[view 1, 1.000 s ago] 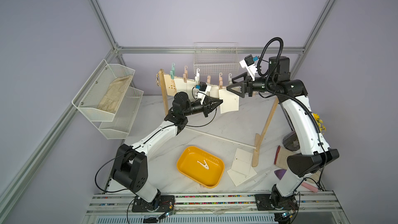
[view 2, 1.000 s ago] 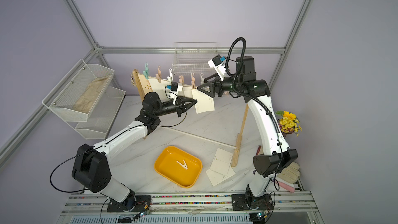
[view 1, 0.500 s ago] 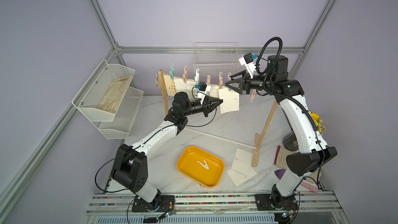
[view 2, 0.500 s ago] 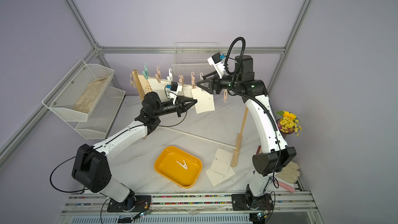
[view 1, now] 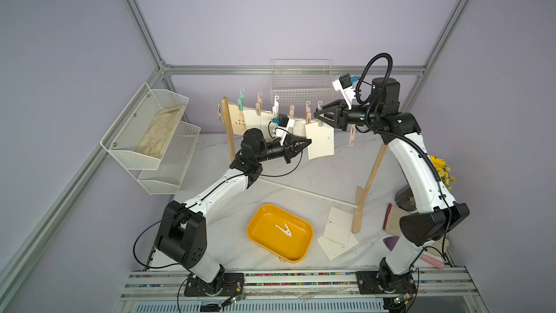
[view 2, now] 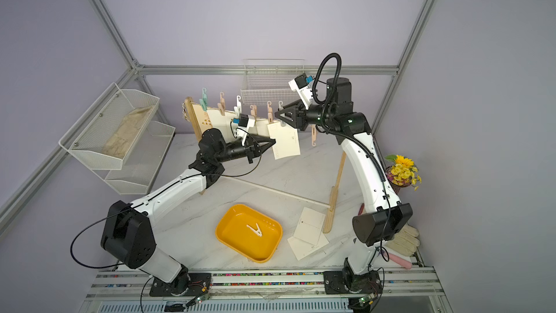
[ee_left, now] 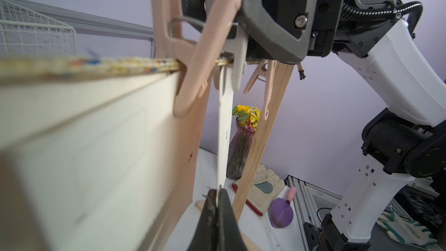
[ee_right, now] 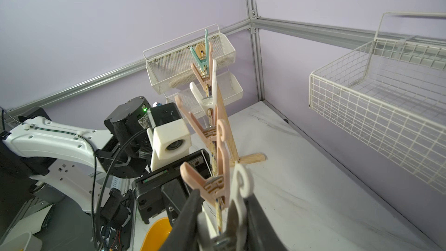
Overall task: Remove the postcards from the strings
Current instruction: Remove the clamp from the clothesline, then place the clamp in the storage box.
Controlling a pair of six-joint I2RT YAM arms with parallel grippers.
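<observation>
Left wrist view ran along the string [ee_left: 108, 67], taut and level toward the right post [ee_left: 258, 155], and both top views showed the row of cards [view 1: 252, 121] hung beneath it. Last in that row, nearest the right post, hung the card [view 1: 320, 143] in play, its face lying along the string and its longer side about upright. The left gripper [ee_left: 217, 193] reached in from the robot's left, below the string, and was pinched fully shut on that card's near side edge. The right gripper [ee_right: 222, 218] pointed in from the opposite end, along the string and level with it. Its jaws were closed down on the two handles of the white pin [ee_right: 241, 184] that bit the card's top edge, with nothing else between them. So the card lay straight under the right tool and level with the left one. Judged from that, a squeeze on the pin should free the top edge. The left arm, the only one touching the card, would then have to carry it down and away from the string.
</observation>
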